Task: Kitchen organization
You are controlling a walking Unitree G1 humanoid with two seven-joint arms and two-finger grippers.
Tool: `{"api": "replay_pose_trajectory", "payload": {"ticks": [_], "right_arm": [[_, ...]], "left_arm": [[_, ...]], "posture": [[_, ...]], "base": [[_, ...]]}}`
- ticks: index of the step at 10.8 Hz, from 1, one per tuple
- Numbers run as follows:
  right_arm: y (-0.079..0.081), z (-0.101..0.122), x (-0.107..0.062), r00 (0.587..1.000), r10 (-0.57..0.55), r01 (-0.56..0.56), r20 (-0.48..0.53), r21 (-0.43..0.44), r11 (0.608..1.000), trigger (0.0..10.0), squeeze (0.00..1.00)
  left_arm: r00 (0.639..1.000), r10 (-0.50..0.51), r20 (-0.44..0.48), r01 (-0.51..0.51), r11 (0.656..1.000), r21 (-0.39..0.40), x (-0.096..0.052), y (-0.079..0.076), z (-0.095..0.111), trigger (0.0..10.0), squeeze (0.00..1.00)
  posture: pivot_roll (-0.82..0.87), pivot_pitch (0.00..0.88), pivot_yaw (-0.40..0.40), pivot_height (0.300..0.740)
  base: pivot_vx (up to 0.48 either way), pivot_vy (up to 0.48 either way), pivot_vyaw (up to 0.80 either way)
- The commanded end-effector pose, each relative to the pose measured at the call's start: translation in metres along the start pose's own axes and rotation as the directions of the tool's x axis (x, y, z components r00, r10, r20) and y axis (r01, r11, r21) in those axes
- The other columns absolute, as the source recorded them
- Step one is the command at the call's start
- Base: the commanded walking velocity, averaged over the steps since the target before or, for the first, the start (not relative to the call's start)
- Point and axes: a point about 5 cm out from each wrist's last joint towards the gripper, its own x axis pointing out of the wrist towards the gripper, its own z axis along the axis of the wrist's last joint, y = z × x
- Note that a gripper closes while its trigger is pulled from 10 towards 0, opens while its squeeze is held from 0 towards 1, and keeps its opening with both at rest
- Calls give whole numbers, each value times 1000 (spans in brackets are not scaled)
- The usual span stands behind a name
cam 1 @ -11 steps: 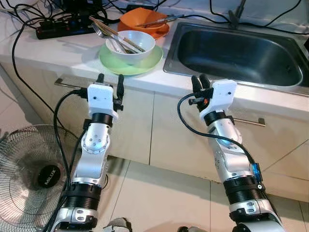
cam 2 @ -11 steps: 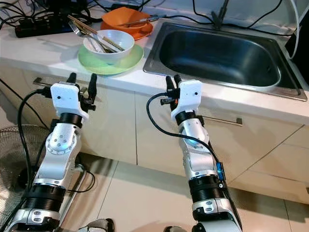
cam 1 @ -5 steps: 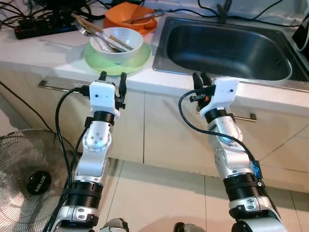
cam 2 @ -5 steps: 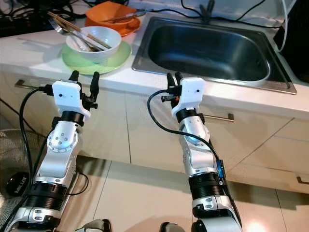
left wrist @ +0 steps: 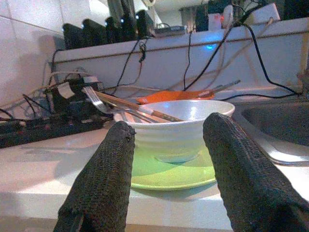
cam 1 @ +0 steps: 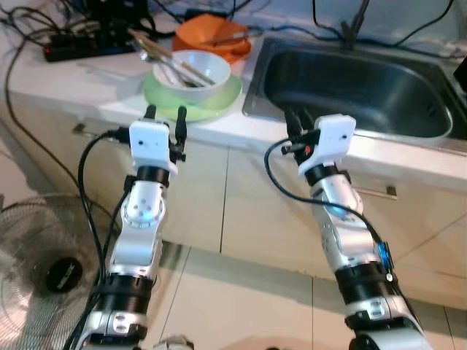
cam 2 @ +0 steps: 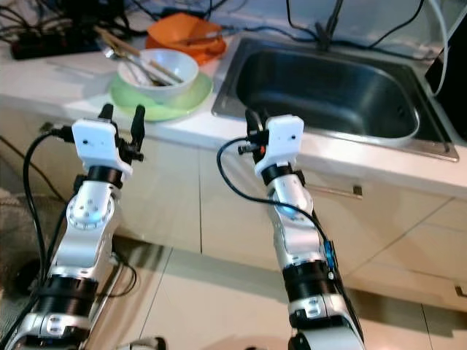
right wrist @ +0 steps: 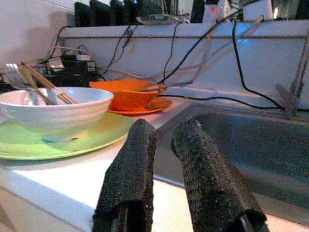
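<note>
**A:** While you look through the left eye, what sits on the tabletop (cam 1: 87,84)?

**B:** You have a white bowl (cam 1: 194,71) with a fork and chopsticks (cam 1: 162,60) in it, standing on a green plate (cam 1: 193,98) near the front edge. Behind it you see an orange bowl on an orange plate (cam 1: 216,40), and to its right the steel sink (cam 1: 357,87). A black power strip (cam 1: 80,48) lies at the back left. Your left claw (cam 1: 166,117) is raised above the edge in front of the green plate, its fingers spread apart. Your right claw (cam 1: 294,120) is up at the sink's front left corner, fingers nearly together. A floor fan (cam 1: 44,270) stands lower left.

**A:** And the left wrist?

**B:** You see the two fingers (left wrist: 104,179) wide apart, framing the white bowl (left wrist: 176,128) on the green plate (left wrist: 169,176), without touching either.

**A:** The right wrist?

**B:** Your fingers (right wrist: 130,174) stand close, a narrow gap between them, holding nothing, with the sink (right wrist: 251,145) beyond and the white bowl (right wrist: 53,108) off to one side.
</note>
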Motion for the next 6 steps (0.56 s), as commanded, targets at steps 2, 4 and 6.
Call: {"api": "replay_pose_trajectory", "payload": {"ticks": [2,4,6], "right_arm": [[-2,-1,0,1000,-6,6,-2,6,1000,10000,0],[0,-1,0,1000,8,-8,1,-20,1000,10000,0],[-1,-2,0,1000,-11,11,0,18,1000,10000,0]], "left_arm": [[1000,0,3,0,1000,-11,-1,-3,2,10000,0],[1000,8,7,-8,1000,-8,0,-1,3,10000,0],[1000,14,11,-13,1000,-6,0,1,4,10000,0]], "posture": [[81,64,-39,740],[84,68,-40,740],[89,75,-40,740]], "base": [[283,0,0],[294,0,269],[294,0,231]]}}
